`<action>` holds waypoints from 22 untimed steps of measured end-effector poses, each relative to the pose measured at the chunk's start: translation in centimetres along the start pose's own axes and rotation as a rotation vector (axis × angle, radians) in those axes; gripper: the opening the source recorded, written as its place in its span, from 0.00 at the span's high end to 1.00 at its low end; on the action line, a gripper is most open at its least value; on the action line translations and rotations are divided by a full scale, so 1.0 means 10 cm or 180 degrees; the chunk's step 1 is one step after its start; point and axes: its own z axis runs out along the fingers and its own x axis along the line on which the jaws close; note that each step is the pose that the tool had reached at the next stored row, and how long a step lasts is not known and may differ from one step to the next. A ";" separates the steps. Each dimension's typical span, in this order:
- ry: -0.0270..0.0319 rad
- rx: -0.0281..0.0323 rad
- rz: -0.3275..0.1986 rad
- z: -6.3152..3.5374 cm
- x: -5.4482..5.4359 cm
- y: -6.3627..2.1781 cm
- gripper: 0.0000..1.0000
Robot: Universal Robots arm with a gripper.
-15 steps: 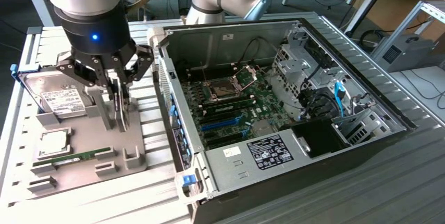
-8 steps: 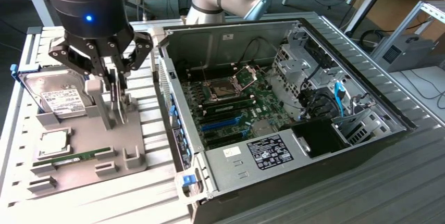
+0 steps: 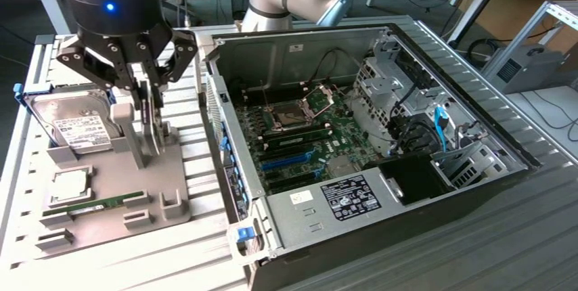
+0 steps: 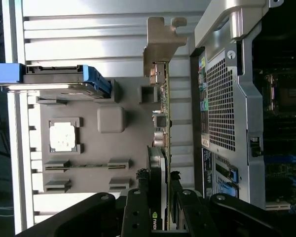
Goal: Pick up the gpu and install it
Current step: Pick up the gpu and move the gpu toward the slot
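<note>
Pincer (image 3: 147,95) at the exterior view's upper left grips the gpu (image 4: 158,165), upright in its grey holder (image 3: 108,183) beside the case (image 3: 271,44): pick-up in hand, and freeing it likely calls for a straight lift.

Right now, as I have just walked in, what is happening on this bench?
One robot arm is working on the gpu. The card stands on its edge in a grey holder, beside an open computer case. The gripper hangs low, astride the card near one end. The card is in the holder and not yet installed in the case. A hard drive in a blue frame rests on the same holder.
</note>
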 end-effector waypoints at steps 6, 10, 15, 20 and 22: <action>0.0000 0.0000 0.0000 -0.049 0.00 0.002 0.73; 0.0000 0.0000 0.0000 -0.076 0.00 0.004 0.73; -0.0001 -0.0001 0.0000 -0.102 0.00 0.005 0.73; 0.0000 0.0000 0.0000 -0.103 0.00 0.005 0.73; 0.0000 0.0000 0.0000 -0.103 0.00 0.005 0.73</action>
